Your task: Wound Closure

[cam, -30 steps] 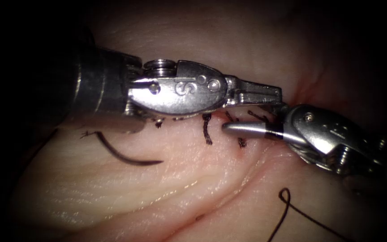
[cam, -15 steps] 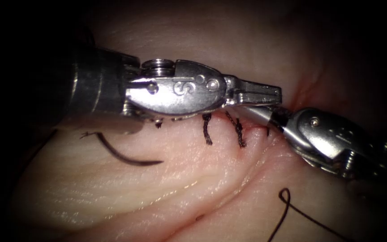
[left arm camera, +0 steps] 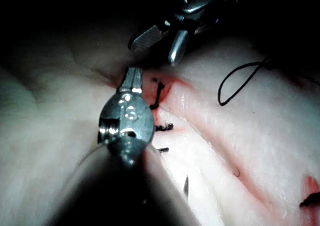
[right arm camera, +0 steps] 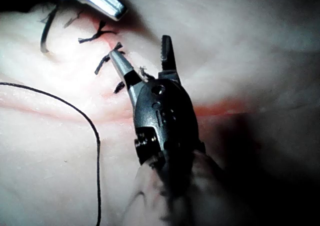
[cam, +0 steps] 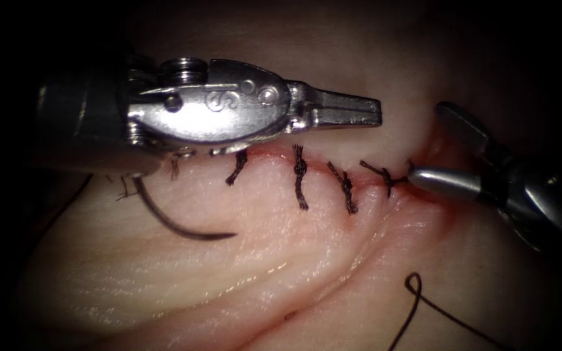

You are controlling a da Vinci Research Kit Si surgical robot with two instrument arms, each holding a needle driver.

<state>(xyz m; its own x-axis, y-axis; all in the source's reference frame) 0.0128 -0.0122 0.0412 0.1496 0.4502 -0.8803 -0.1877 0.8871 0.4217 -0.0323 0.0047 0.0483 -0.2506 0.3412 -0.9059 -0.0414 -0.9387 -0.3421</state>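
**Both claws empty over the stitched cut, needle lying free**

Left claw (cam: 359, 112) hovering just above the cut (cam: 274, 159), jaws pressed together, grasping nothing. Seen also in the left wrist view (left arm camera: 131, 80), tip close to the stitches. Compared with half a second before, shifted to the left and a little upward, so more of the stitch row uncovered.

Right claw (cam: 434, 146) spread open at the right end of the cut, holding nothing; lower jaw tip just beside the last stitch (cam: 385, 179), upper jaw raised apart from it. In the right wrist view (right arm camera: 142, 60) the same open jaws, one tip near the stitches. Earlier pushed under the left claw, now drawn back to the right.

Needle (cam: 180, 224) lying free on the tissue (cam: 242, 279), below the cut toward its left end, held by no claw, point not in the tissue. Thread (cam: 417, 292) looping loosely on the tissue at the lower right, well apart from both claws. Some red fluid (cam: 437, 146) around the right end of the cut.
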